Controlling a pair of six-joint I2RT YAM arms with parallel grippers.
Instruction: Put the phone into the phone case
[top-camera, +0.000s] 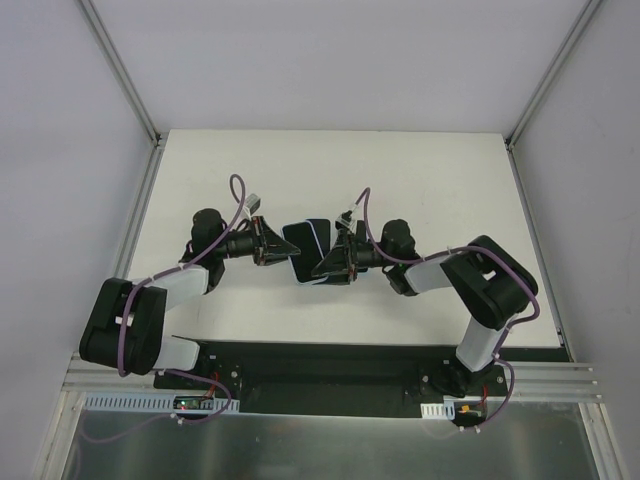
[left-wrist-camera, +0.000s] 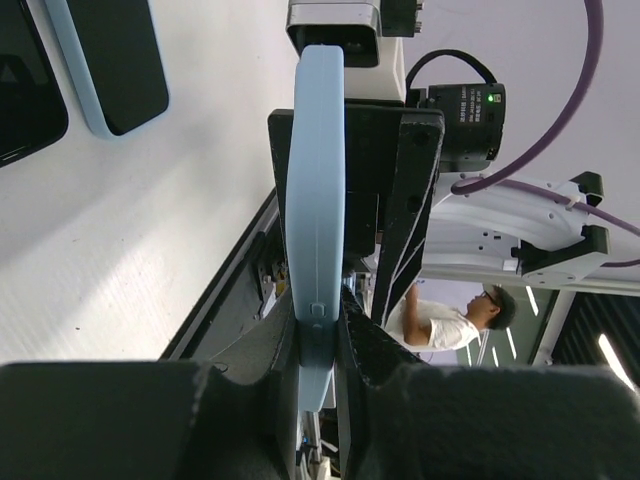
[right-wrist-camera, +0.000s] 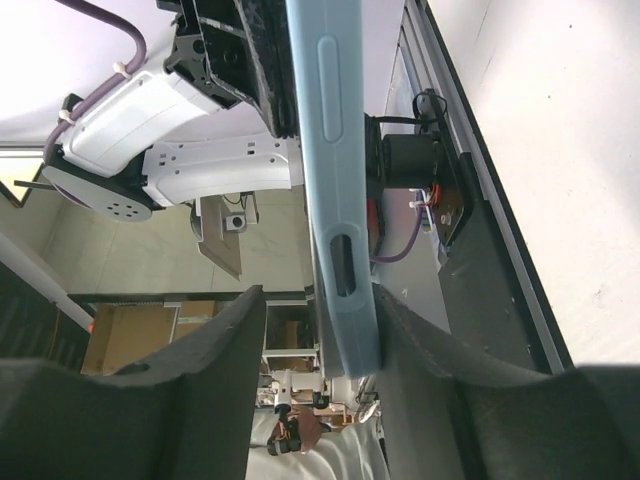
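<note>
Left hand (left-wrist-camera: 320, 345) clamped on the blue case (left-wrist-camera: 318, 200), held flat above the table (left-wrist-camera: 130, 260). Right hand (right-wrist-camera: 318, 300) stands half-open around the case's far end, one pad clear of it. A black slab beside the left hand, seemingly the phone (left-wrist-camera: 25, 80), lies on the table, so insertion apparently remains.

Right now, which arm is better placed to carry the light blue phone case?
Left: the left gripper is shut on the light blue phone case; the right gripper stands open, one finger clear.
</note>
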